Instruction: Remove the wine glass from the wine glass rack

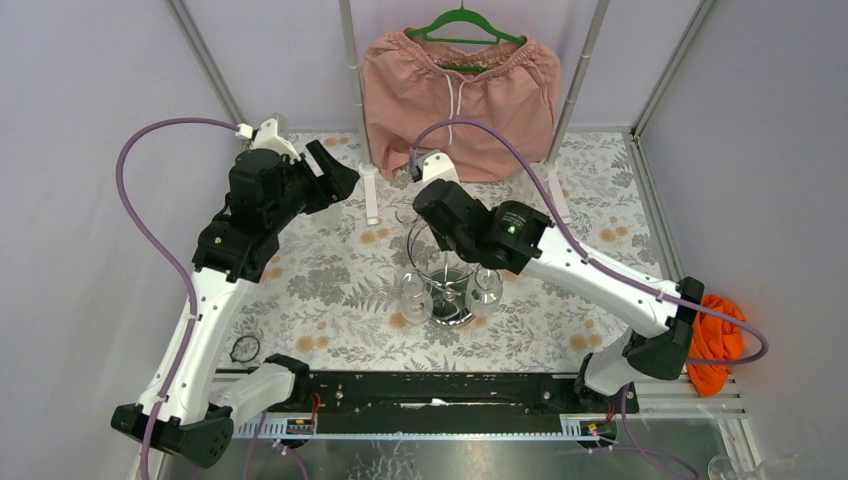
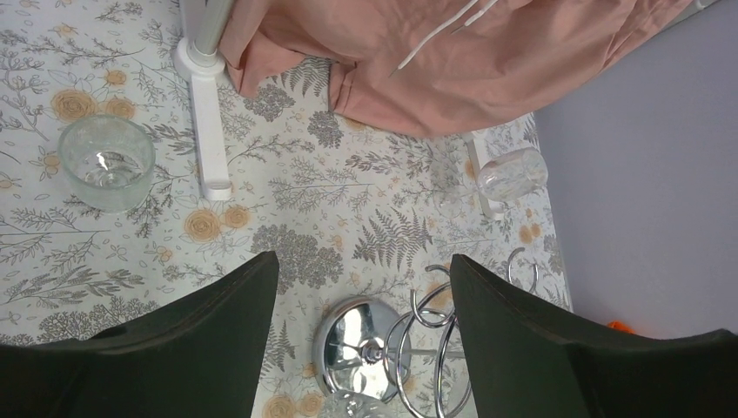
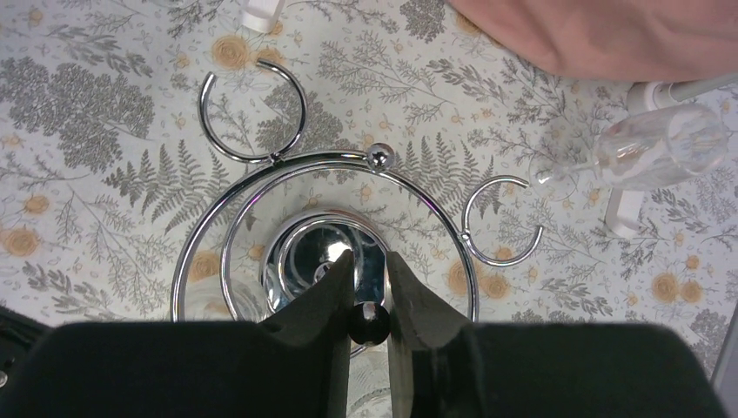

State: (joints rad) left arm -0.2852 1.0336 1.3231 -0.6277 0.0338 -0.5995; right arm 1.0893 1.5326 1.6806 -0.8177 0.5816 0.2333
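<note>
Wine glass (image 1: pixel 415 298) is thin, slick and brittle; take its stem. Your right tool (image 3: pixel 370 258) pinches the wine glass rack (image 3: pixel 300 252) by its post; left tool (image 2: pixel 364 259) gapes empty.

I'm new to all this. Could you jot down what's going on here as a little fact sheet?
Rack: chrome, middle of the table
Hanging glasses: two, on the rack's near side
Right claw: closed on the rack's top knob
Left claw: open, empty, left of the rack
Loose glasses: both upright
Backdrop: pink shorts on a green hanger
</note>
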